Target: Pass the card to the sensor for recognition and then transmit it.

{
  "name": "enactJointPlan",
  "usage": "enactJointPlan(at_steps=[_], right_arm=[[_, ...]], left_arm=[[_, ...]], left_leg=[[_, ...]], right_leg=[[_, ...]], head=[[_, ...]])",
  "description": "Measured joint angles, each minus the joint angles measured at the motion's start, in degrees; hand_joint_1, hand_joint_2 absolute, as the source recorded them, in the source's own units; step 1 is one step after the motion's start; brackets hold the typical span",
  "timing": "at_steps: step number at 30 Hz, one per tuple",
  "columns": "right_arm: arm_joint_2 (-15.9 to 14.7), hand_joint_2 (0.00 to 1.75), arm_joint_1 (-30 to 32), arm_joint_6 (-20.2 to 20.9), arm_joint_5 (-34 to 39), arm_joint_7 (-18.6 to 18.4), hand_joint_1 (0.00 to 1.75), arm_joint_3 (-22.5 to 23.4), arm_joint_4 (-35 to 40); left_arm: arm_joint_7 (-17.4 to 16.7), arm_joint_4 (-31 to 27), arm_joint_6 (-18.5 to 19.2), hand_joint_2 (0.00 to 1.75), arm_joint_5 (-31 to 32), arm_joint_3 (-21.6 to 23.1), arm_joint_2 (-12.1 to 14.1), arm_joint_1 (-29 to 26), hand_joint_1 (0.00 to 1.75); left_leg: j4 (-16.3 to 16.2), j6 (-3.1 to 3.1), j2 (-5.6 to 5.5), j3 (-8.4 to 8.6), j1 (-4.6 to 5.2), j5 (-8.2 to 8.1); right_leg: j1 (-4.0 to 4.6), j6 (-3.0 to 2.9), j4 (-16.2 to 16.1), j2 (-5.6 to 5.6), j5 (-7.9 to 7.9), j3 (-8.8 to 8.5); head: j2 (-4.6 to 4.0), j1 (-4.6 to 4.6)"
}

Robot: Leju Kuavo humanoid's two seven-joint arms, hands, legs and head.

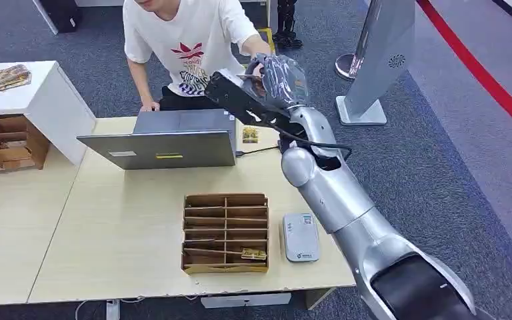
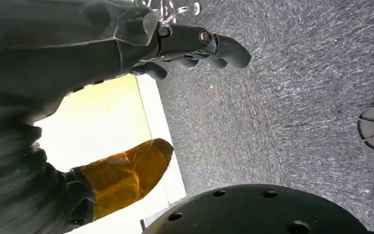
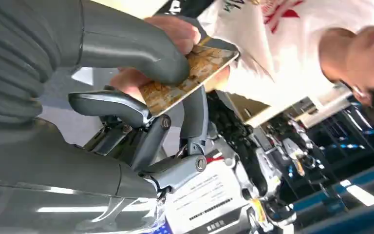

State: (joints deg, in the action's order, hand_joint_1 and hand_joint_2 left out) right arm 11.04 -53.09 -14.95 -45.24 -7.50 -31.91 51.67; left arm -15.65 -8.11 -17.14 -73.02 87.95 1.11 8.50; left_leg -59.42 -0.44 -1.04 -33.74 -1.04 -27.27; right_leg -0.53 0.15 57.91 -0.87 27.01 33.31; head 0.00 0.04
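Nearest me, by the table's (image 1: 107, 267) front edge, the sensor (image 1: 300, 237) lies flat with nothing on it, just right of the wooden organiser (image 1: 225, 232). One card stays in the organiser's front row; I cannot tell whether it has anything to do with this run. I judge the recognition step to be over, since the card (image 3: 187, 75) I am handling is nowhere near the sensor: it is up past the table's far edge, above its far right corner.

My right arm reaches across the table, over the right end of the laptop (image 1: 167, 140), to the person (image 1: 187, 33) sitting behind the far edge. In the right wrist view my right hand (image 3: 141, 83) grips the card, thumb pressed on its printed face and fingers (image 3: 109, 105) under it. The person's hand (image 3: 170, 39) is already on the same card, pinching its far end. So I judge this to be the handover itself, with the card shared between two hands.

What is left, as I see it: loosen my hold so the person takes the card, then bring the arm home.

My left hand (image 2: 195, 46) hangs beside the table's edge over the carpet, fingers open with nothing in them.

Another card (image 1: 250, 135) lies on the table near the far edge, right of the laptop.
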Motion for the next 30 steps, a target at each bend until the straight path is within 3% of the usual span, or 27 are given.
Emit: enactJointPlan(at_steps=[1, 4, 5, 9, 13, 16, 18, 21, 26, 30], right_arm=[[0.31, 1.75, -0.15, 0.0, -0.33, 0.0, 0.0, -0.04, -1.09], [0.79, 1.75, -0.23, 0.09, -1.49, -0.17, 0.0, -0.17, -3.36], [0.9, 0.0, -0.23, 0.33, -2.12, -0.3, 0.0, -0.3, -4.08], [1.11, 0.0, -0.08, 1.82, -2.67, -0.11, 0.0, -0.81, -5.92], [1.33, 0.0, 1.8, 7.0, 3.18, 4.05, 0.0, -0.81, -4.74], [1.33, 0.0, 5.24, 14.68, 13.64, 7.61, 0.0, -0.81, -0.4], [1.07, 0.0, 7.54, 23.19, 23.94, 10.67, 0.0, -0.92, 3.29], [-1.14, 0.0, 11.73, 33.28, 38.9, 15.81, 0.0, -2.56, 10.82], [-7.04, 0.0, 19.1, 39.26, 51.85, 22.8, 0.0, -5.42, 23.51], [-10.89, 0.0, 26.29, 42.86, 57.62, 28.16, 0.0, -5.77, 32.38]], left_arm=[[0.0, 0.0, 0.0, 1.75, 0.0, 0.0, 0.0, -0.01, 0.0], [0.02, 0.0, 0.0, 1.75, -0.24, 0.0, 0.0, -0.01, 0.0], [0.02, 0.0, 0.0, 1.75, -0.46, 0.0, 0.0, -0.02, 0.0], [0.24, 0.0, -0.02, 1.75, -0.96, 0.0, 0.02, -0.08, 0.0], [0.98, 0.0, -0.07, 1.75, -2.1, 0.0, 0.02, -0.27, 0.0], [1.44, 0.0, -0.13, 1.75, -3.15, 0.0, 0.04, -0.56, 0.0], [1.92, 0.0, -0.15, 1.75, -3.8, 0.0, 0.07, -0.71, 0.0], [2.6, 0.0, -0.13, 1.75, -4.61, -0.07, 0.11, -0.84, 0.0], [3.23, 0.0, 0.04, 1.75, -5.79, -0.15, 0.2, -1.23, 0.0], [3.83, 0.0, 0.2, 1.75, -6.82, -0.46, 0.31, -1.4, 0.0]], left_leg=[[0.0, 0.0, -0.01, -0.01, 0.0, 0.0], [0.0, 0.0, -0.01, -0.01, 0.0, 0.0], [0.0, 0.0, -0.01, -0.01, 0.0, 0.0], [0.0, 0.0, 0.0, -0.01, 0.0, 0.0], [0.0, 0.0, 0.0, 0.01, -0.01, -0.01], [0.0, -0.01, 0.0, 0.0, -0.01, -0.01], [0.0, -0.01, 0.0, 0.0, -0.01, -0.02], [0.0, 0.01, -0.04, -0.02, -0.01, -0.04], [-0.01, 0.06, -0.06, -0.02, 0.02, -0.08], [-0.02, 0.09, -0.09, -0.02, 0.03, -0.1]], right_leg=[[0.0, 0.0, 0.0, 0.01, 0.0, 0.0], [0.0, 0.0, -0.01, 0.0, 0.0, 0.0], [0.0, 0.0, -0.01, 0.01, 0.0, 0.0], [0.0, 0.0, -0.01, 0.01, 0.0, 0.01], [0.0, 0.0, -0.01, 0.01, 0.0, 0.01], [0.0, 0.0, -0.01, 0.01, 0.01, 0.04], [0.0, 0.0, -0.02, 0.0, 0.02, 0.08], [0.0, 0.01, -0.06, 0.04, 0.05, 0.07], [0.0, 0.01, -0.12, 0.08, 0.06, 0.03], [-0.01, 0.02, -0.14, 0.1, 0.07, 0.01]], head=[[0.0, 0.0], [0.0, 0.0], [0.0, 0.0], [0.0, -0.02], [0.0, 0.0], [0.0, -0.02], [0.0, 0.0], [0.0, -0.02], [0.0, -0.02], [0.0, -0.04]])
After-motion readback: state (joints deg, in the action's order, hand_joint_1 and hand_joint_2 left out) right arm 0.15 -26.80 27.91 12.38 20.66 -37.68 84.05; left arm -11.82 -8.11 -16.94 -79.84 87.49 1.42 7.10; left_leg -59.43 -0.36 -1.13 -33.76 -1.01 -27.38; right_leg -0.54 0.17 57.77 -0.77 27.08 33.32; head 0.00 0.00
